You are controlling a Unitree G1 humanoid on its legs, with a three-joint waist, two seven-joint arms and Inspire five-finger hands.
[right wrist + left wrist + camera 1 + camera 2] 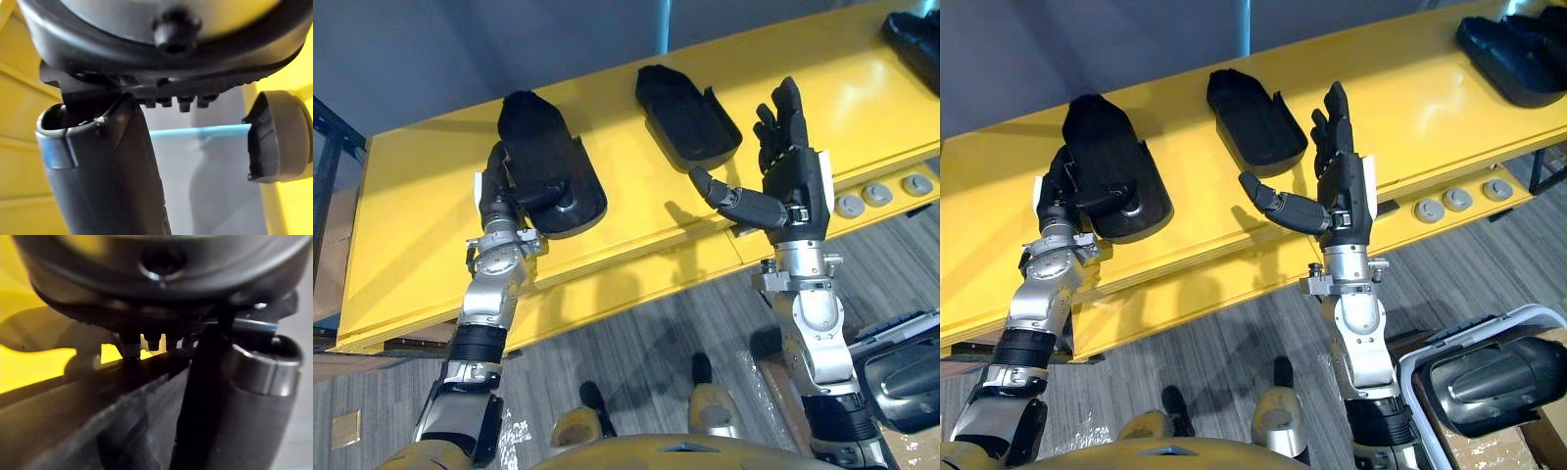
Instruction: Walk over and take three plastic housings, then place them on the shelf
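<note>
At least four housings are counted on the shelf [411,225]. The left housing [553,162], its long axis running away from the robot, is being released at its near end by the left hand [499,196]. The middle housing [685,113] lies just beyond and left of the right hand [793,181], which is held spread and empty, and the other housings lie well off to the right.

Bright light, seemingly from overhead, glares off the yellow shelf [862,93] and throws soft shadows.
</note>
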